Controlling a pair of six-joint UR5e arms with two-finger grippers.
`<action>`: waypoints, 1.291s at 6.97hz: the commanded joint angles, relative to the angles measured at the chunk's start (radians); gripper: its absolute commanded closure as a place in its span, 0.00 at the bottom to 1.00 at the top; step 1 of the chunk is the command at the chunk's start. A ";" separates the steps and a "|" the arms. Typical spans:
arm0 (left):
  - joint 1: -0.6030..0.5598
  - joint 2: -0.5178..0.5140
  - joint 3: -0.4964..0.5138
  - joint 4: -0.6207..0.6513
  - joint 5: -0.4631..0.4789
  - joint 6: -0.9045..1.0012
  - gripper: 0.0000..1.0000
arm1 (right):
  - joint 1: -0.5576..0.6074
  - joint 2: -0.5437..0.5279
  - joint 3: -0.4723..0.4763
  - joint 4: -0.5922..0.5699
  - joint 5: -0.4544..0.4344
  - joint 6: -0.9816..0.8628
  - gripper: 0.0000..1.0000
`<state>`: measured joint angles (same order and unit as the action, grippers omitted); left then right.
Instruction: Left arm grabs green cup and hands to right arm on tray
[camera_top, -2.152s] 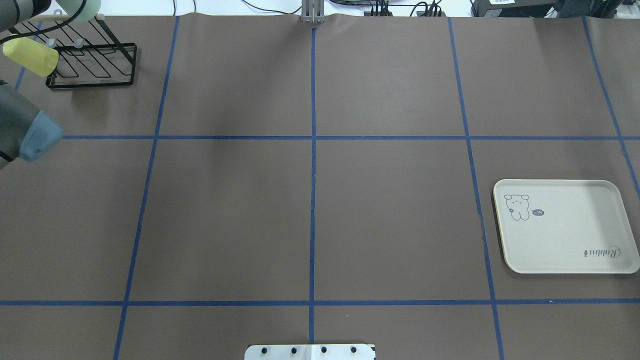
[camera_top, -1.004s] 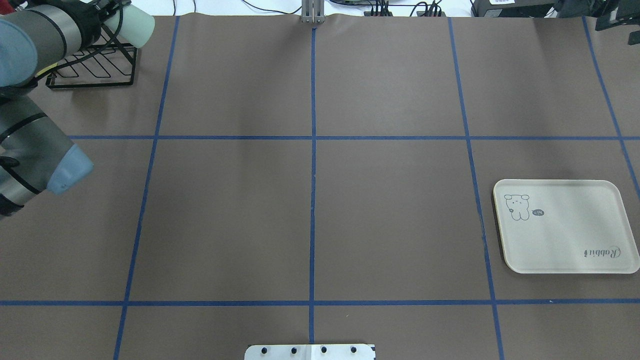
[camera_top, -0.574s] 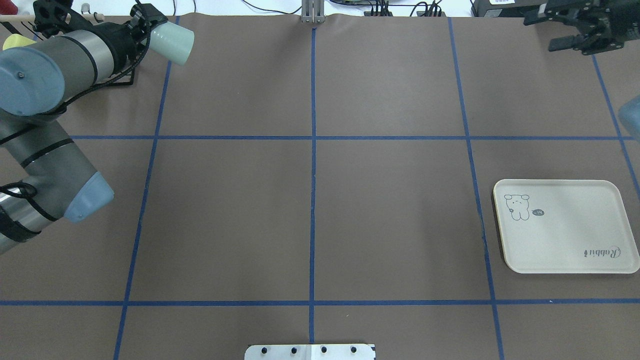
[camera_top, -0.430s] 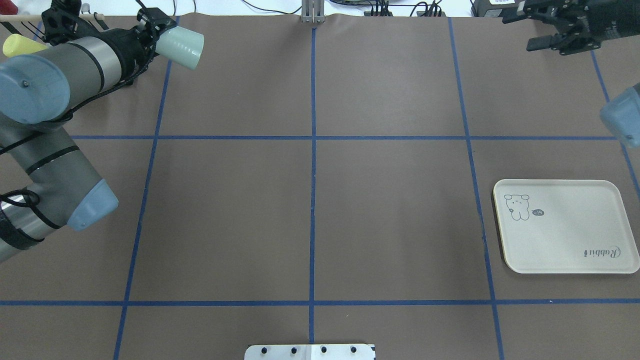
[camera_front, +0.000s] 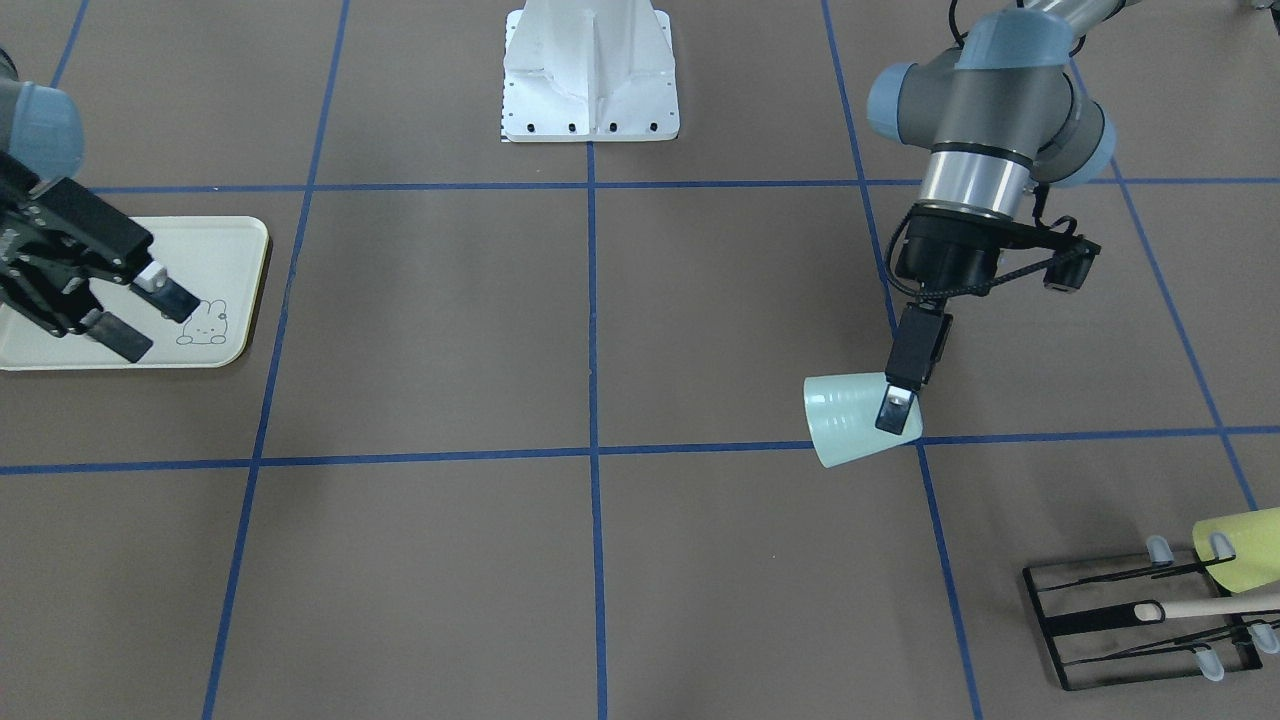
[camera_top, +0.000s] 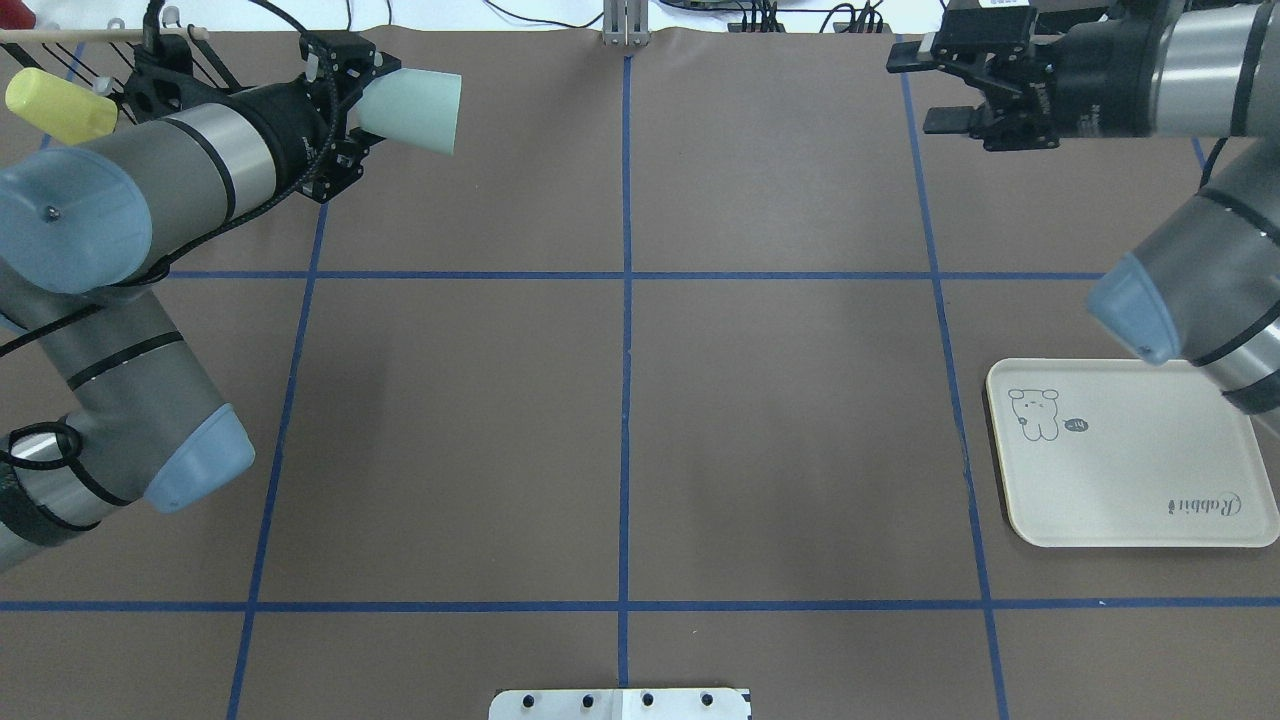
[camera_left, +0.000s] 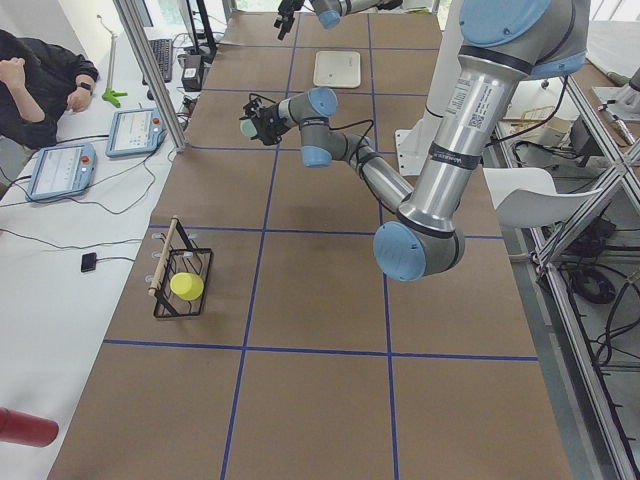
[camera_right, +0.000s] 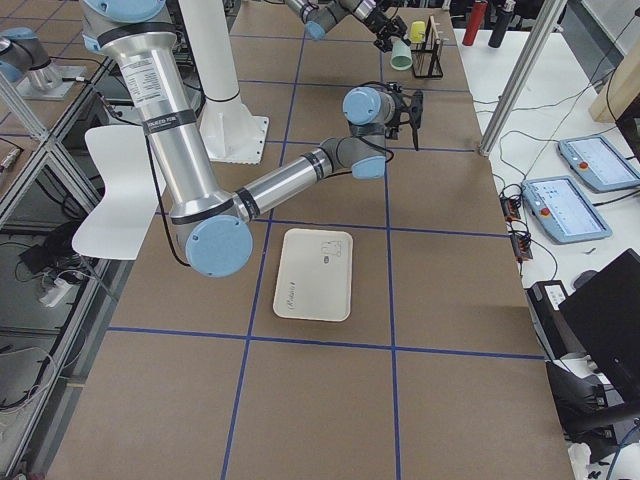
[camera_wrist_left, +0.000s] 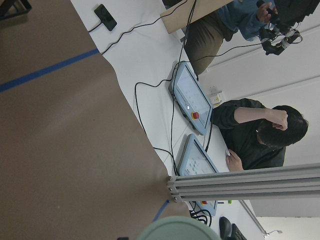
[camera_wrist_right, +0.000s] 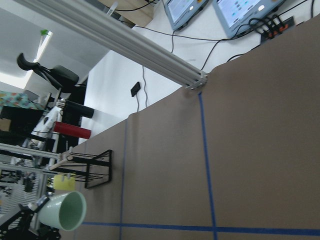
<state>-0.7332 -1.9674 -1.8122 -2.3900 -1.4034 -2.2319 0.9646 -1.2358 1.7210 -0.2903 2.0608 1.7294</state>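
My left gripper (camera_top: 362, 105) is shut on the green cup (camera_top: 412, 98) near its base and holds it on its side above the far left of the table, mouth toward the right arm. In the front-facing view one white-padded finger lies across the cup (camera_front: 850, 420) at the left gripper (camera_front: 892, 415). My right gripper (camera_top: 925, 92) is open and empty at the far right, apart from the cup; in the front-facing view the right gripper (camera_front: 150, 318) hangs over the tray (camera_front: 235, 250). The cream tray (camera_top: 1130, 480) lies empty at the near right. The right wrist view shows the cup's mouth (camera_wrist_right: 62, 211).
A black wire rack (camera_front: 1100, 620) with a yellow-green cup (camera_front: 1240, 545) on it stands at the far left corner; that cup also shows in the overhead view (camera_top: 60, 105). The robot's base plate (camera_top: 620, 703) is at the near edge. Operators sit beyond the far edge (camera_left: 40, 90).
My left arm has carried the green cup off the rack and rightward along the far edge. My right arm has come in from the right with its gripper open, moving left.
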 joint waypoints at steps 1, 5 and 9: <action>0.034 -0.010 -0.039 -0.012 -0.003 -0.170 0.59 | -0.198 0.009 -0.003 0.179 -0.233 0.082 0.00; 0.084 -0.016 -0.105 -0.054 -0.009 -0.388 0.59 | -0.256 0.031 -0.012 0.270 -0.303 0.082 0.01; 0.184 -0.084 -0.122 -0.052 -0.008 -0.479 0.58 | -0.282 0.105 -0.076 0.257 -0.291 0.065 0.06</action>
<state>-0.5716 -2.0377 -1.9352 -2.4432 -1.4115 -2.7007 0.6916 -1.1497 1.6627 -0.0294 1.7626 1.8031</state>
